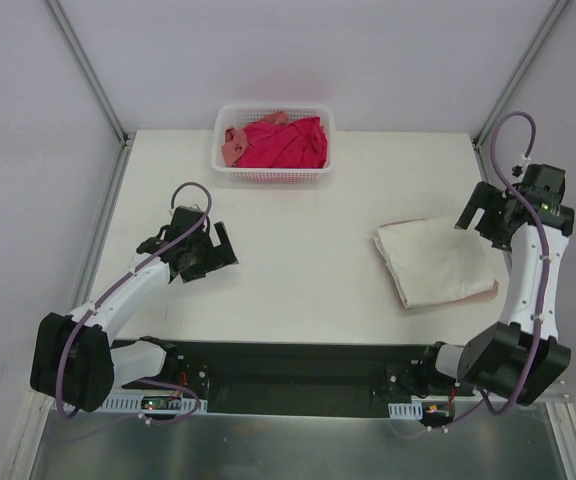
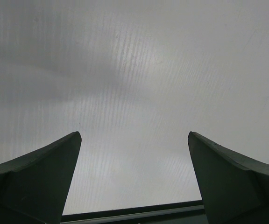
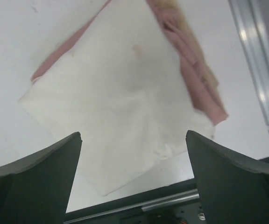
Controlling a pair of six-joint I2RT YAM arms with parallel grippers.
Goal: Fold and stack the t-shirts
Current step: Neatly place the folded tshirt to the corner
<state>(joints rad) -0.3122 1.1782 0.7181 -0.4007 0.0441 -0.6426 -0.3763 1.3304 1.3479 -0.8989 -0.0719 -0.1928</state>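
Two folded t-shirts lie stacked at the right of the worktop (image 1: 298, 270): a cream shirt (image 1: 433, 262) on top of a dusty pink shirt (image 3: 197, 81), whose edges peek out. Two more sit crumpled in the white basket (image 1: 218, 152) at the far edge, a magenta shirt (image 1: 290, 145) and a salmon shirt (image 1: 232, 148) (four in all, I count). They look light and limp, so I'd pinch a raised fold or hem. The left gripper (image 2: 134, 135) and right gripper (image 3: 133, 134) both hang spread wide, holding nothing.

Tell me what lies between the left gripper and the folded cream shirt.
Nothing: in the top view, only bare table separates the left gripper from the folded cream shirt.
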